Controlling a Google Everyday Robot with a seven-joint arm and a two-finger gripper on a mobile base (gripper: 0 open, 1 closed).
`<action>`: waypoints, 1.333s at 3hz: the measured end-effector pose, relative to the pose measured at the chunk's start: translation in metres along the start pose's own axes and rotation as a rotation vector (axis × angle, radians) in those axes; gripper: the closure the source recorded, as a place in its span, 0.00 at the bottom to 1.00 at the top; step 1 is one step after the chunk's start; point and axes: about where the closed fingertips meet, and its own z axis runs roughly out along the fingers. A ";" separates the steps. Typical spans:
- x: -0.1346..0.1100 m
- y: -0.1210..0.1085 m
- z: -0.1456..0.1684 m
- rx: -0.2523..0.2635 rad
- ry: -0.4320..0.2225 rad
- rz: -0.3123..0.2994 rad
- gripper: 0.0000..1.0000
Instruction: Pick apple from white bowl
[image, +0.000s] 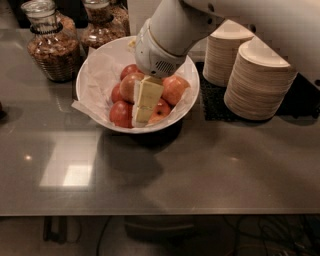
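Gripper (141, 114) sits inside the white bowl (90, 70) near the counter's back edge, beside the apple (130, 86). Its grasp state cannot be told. Risk: crowding red apples (121, 113) may deflect it, so the pick slips.

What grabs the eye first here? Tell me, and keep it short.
The pale robot arm comes in from the upper right, with its gripper down among the apples in the white bowl at the centre of the grey table. Two tall stacks of beige disposable bowls stand to the right of it, and glass jars of dry food sit at the upper left.
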 end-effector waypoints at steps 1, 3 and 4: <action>0.015 -0.007 -0.002 0.054 0.061 -0.019 0.00; 0.017 -0.025 0.013 0.071 0.068 -0.070 0.00; 0.012 -0.033 0.021 0.070 0.047 -0.093 0.00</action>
